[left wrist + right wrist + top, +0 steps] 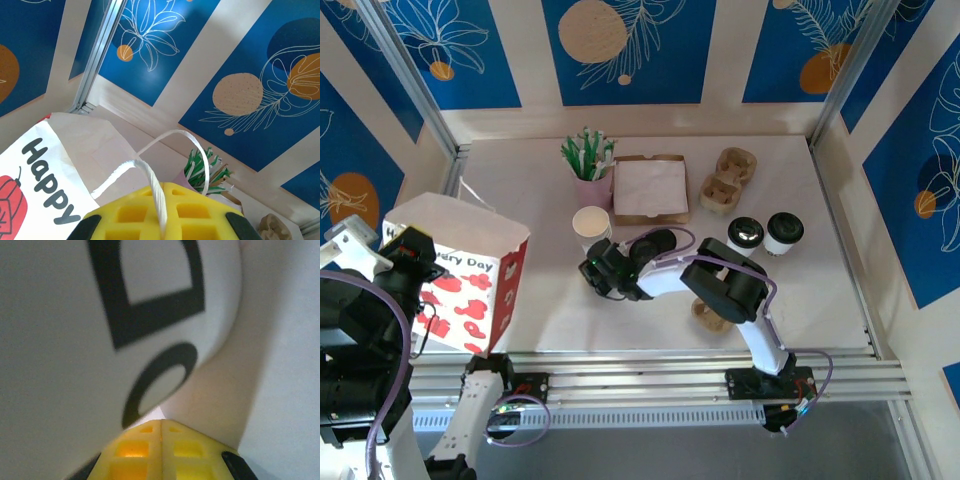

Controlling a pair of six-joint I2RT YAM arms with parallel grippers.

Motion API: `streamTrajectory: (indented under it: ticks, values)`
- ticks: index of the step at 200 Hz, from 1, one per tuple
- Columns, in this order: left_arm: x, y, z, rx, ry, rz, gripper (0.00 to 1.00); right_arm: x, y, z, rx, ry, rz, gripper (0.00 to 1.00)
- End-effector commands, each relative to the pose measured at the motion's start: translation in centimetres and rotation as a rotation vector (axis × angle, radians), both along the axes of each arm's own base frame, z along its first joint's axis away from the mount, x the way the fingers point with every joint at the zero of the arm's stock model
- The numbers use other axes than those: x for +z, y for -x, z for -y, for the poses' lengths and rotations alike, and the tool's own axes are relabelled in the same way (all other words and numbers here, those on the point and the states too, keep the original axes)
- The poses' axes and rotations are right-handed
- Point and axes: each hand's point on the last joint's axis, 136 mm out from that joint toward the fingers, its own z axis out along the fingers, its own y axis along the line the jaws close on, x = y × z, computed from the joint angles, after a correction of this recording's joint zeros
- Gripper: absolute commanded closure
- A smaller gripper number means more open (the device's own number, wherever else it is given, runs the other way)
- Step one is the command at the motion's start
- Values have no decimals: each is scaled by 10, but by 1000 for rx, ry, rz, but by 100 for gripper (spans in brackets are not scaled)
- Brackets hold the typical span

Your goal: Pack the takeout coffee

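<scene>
Two lidded coffees (745, 233) stand on the table (825, 300) beside the right arm (725, 285). While the left jaws pinch the bag handle (150, 175), the right jaws, pressed together, must spread wide before reaching them.

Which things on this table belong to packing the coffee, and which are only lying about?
For the job: two lidded coffee cups; paper bag.
Lying about: lidless white cup; pink cup of straws; napkin box; cardboard cup carrier, perhaps useful later.
</scene>
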Motion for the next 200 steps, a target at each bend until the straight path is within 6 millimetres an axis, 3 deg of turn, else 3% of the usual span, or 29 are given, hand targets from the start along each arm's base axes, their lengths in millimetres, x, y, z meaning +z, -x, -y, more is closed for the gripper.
streamTrajectory:
  ticks: [1, 141, 200]
  values:
    - [7, 3, -1, 4, -32, 31, 100, -22, -20, 16, -52, 37, -18, 100]
    - [4, 4, 0, -6, -33, 32, 100, -25, -70, 15, -87, 60, -17, 100]
    - [2, 3, 3, -24, -26, 33, 100, -15, -87, 12, -66, 98, 22, 100]
